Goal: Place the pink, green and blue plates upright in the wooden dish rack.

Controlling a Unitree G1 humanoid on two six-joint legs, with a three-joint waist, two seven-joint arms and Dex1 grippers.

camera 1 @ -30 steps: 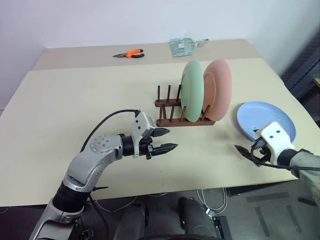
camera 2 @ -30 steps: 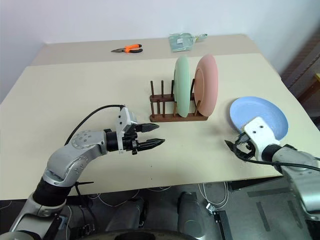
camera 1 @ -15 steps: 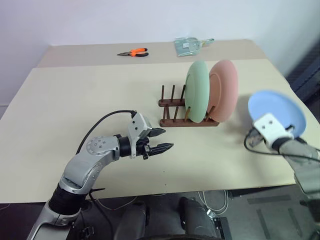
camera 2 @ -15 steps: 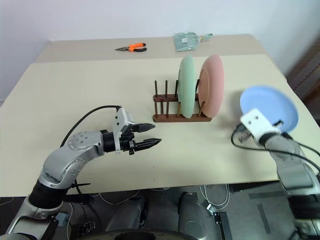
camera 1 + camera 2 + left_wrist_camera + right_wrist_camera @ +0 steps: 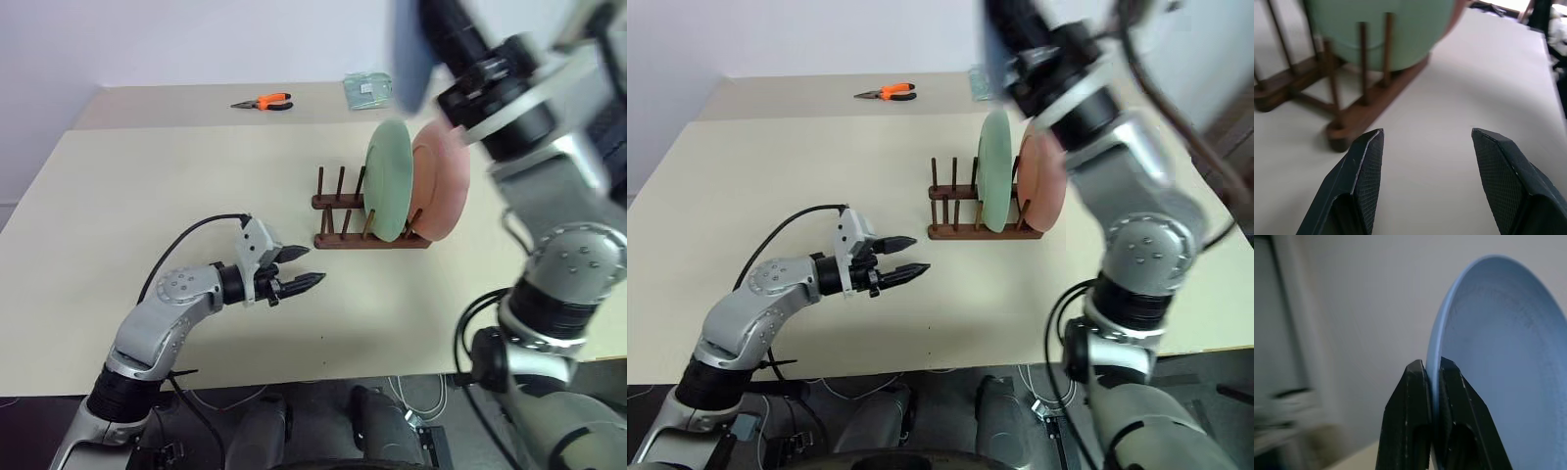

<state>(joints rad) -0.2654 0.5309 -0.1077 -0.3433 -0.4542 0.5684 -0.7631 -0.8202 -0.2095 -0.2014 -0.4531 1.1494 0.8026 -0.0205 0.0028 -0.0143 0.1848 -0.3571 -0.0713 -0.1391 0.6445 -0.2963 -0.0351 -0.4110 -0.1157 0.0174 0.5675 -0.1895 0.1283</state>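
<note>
Over the beige table (image 5: 118, 196), the left gripper (image 5: 302, 282) hovers with jaws spread and empty, short of the small dark-brown wooden dish rack (image 5: 338, 211). The round pale-green plate (image 5: 389, 179) and round pink plate (image 5: 441, 191) stand upright in it. The right gripper (image 5: 1431, 382) pinches the round light-blue plate (image 5: 1498, 362) by its rim, raised high. The last plate is in hand; next it probably needs lowering edge-first between free pegs.

A dark-brown wooden dish rack (image 5: 367, 211) holds a pale green plate (image 5: 389, 179) and a salmon-pink plate (image 5: 443, 191) on a cream bench (image 5: 147, 215). The light blue plate (image 5: 1498, 367) sits between black, cross-hatched fingers (image 5: 1413, 426). Far back lie orange-handled pliers (image 5: 263, 101) and what seems a greenish packet (image 5: 367, 90).
</note>
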